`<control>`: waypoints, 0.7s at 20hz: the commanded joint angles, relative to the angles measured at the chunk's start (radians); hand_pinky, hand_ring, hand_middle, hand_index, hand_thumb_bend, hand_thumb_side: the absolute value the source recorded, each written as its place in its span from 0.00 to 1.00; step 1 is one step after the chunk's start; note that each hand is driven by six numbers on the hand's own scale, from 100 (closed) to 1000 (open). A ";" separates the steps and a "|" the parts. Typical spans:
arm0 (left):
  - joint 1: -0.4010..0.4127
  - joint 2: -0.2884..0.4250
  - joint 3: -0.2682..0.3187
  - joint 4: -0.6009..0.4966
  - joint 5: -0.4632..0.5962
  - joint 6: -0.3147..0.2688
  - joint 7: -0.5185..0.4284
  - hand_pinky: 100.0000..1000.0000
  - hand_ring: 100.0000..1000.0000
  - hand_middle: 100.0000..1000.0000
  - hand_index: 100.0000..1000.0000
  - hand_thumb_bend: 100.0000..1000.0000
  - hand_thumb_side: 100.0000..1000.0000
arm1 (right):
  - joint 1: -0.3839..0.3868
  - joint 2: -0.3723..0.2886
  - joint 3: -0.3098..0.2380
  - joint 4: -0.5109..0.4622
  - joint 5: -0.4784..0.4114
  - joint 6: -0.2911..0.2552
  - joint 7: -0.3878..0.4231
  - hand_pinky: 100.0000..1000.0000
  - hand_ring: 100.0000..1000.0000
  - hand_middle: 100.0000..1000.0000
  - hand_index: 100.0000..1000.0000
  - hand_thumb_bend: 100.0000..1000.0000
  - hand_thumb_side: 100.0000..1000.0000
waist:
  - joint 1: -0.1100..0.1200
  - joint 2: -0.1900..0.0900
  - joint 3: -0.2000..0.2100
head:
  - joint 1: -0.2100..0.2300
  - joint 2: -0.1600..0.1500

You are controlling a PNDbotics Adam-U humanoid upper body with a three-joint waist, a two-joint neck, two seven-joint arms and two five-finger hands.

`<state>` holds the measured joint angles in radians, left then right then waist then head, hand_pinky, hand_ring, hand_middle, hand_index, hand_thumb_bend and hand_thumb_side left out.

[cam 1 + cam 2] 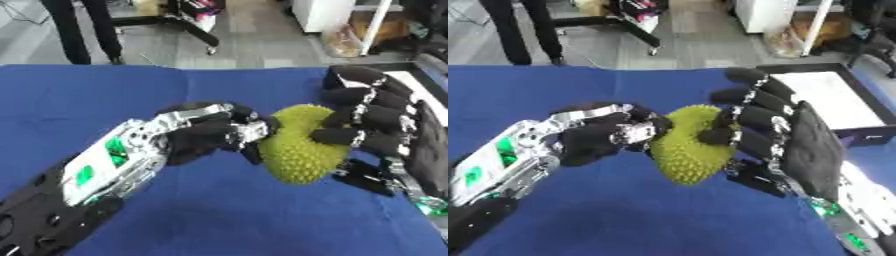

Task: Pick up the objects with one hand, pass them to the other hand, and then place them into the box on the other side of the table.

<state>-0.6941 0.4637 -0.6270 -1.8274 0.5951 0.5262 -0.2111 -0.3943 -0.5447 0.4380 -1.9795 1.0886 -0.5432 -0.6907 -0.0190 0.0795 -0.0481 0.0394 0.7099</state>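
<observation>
A spiky yellow-green durian-like fruit [299, 148] hangs above the blue table between both hands. My left hand [206, 136] comes in from the lower left, fingers curled against the fruit's left side. My right hand [776, 131] comes in from the lower right, its fingers bent over the fruit's right and top, the thumb under it. A black-rimmed box with a white floor [826, 92] sits at the table's right side, behind my right hand; the hand hides part of it.
Blue cloth covers the table [105, 100]. Beyond the far edge is grey floor with a person's legs [83, 30], a black stand base [188, 25] and white furniture [337, 15].
</observation>
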 commanded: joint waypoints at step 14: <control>0.123 0.038 0.273 0.020 -0.155 -0.215 0.136 0.75 0.72 0.70 0.85 0.33 0.91 | 0.108 -0.122 -0.096 -0.021 -0.158 0.011 -0.185 0.73 0.56 0.25 0.46 0.00 0.00 | -0.011 -0.008 0.014 | -0.075 -0.021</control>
<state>-0.5603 0.4758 -0.3884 -1.7883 0.4463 0.3301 -0.0901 -0.2787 -0.6264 0.3659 -1.9795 0.9518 -0.4572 -0.7767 -0.0288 0.0814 -0.0337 -0.0212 0.7048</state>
